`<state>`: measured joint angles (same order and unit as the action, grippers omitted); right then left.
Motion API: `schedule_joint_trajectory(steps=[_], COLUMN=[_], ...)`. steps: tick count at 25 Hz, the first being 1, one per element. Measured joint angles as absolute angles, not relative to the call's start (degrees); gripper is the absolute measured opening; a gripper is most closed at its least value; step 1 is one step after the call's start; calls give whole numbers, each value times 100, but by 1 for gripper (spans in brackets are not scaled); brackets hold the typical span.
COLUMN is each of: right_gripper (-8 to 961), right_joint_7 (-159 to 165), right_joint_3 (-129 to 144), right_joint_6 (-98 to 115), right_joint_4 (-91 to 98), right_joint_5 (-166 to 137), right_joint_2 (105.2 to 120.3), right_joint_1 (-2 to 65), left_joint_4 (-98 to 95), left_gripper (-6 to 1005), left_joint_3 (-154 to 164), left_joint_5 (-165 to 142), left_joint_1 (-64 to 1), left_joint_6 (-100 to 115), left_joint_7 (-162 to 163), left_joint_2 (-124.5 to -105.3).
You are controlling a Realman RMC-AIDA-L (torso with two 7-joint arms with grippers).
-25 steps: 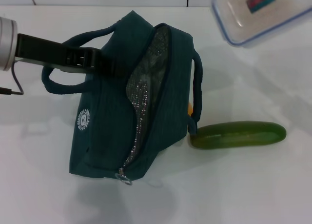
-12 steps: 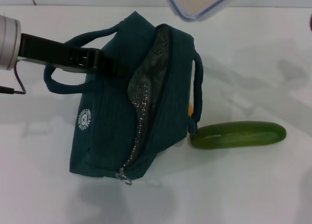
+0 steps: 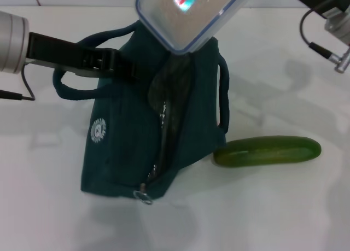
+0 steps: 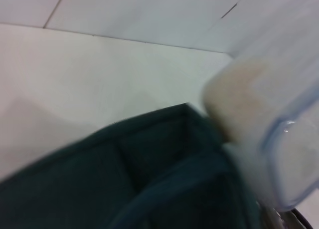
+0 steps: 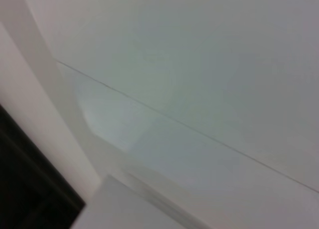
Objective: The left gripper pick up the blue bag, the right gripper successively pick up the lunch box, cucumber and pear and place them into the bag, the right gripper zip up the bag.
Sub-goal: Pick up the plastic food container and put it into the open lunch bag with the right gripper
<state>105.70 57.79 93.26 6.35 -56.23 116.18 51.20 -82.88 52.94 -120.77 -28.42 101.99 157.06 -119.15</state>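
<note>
My lunch box [image 3: 188, 16] has swung in from the far right and now hangs tilted over the blue bag [image 3: 153, 120]; my left tool [image 3: 112, 62] keeps pinching the bag's far handle; my right tool is closed on the lunch box; the cucumber [image 3: 267, 151] waits on the bench [image 3: 284, 207]; lowering comes next.

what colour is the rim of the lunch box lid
Blue. The lunch box has a clear body with a blue-rimmed lid, seen best in the head view, above the blue bag.

bright even light, soft shadows on white table [image 3: 284, 207], both wrist views blurred
</note>
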Motion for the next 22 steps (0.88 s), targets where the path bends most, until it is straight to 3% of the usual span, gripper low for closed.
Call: schedule_joint_trajectory(steps=[22], right_gripper=[95], right_joint_7=[10366], right_joint_3=[6780], right_joint_6=[8252], right_joint_4=[738], right_joint_5=[-5632], right_joint_2=[11619], right_joint_1=[5171], left_joint_4=[-7856], left_gripper=[43], left_joint_3=[5273], left_joint_5=[-12085], left_joint_1=[-2890], left_joint_6=[9722], left_joint_7=[15236], left_joint_2=[-11815])
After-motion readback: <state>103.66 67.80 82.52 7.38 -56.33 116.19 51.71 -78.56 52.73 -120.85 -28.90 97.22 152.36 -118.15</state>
